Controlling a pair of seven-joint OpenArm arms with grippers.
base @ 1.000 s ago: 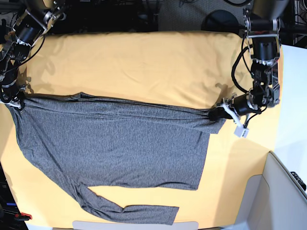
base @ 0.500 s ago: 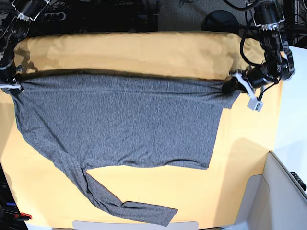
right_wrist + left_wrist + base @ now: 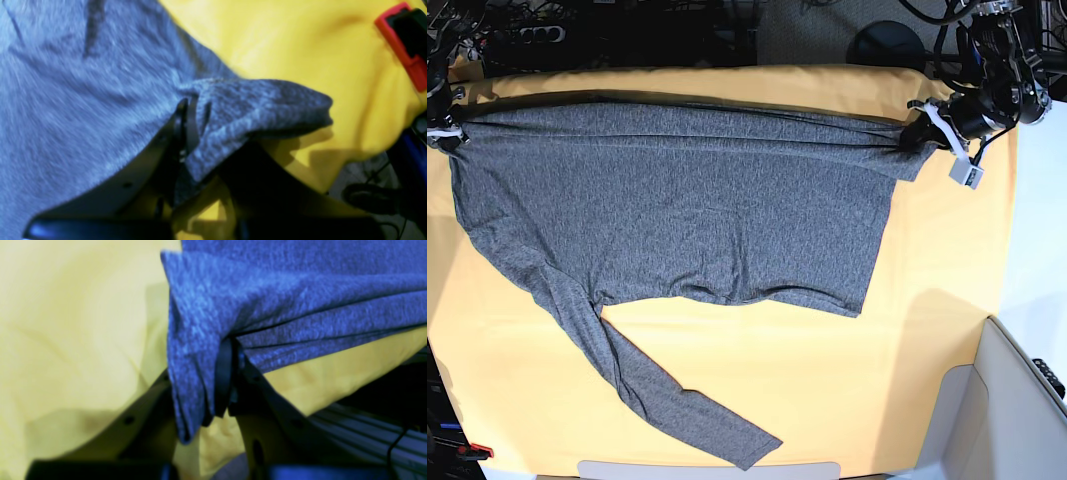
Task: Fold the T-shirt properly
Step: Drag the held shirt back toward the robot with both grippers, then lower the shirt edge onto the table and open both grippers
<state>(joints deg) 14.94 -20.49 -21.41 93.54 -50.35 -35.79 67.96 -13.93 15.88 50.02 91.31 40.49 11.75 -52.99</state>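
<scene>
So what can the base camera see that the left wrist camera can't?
Only the base view shows the whole T-shirt stretched between both hands, with one long sleeve trailing across the yellow cloth. Only the left wrist view shows, up close, the left hand pinching bunched fabric. Both show grey shirt over yellow cloth.

T-shirt (image 3: 677,200) spread on table cloth (image 3: 907,350), top edge along far side, held between right gripper (image 3: 449,128) and left gripper (image 3: 919,130); sleeve trailing toward near edge.
</scene>
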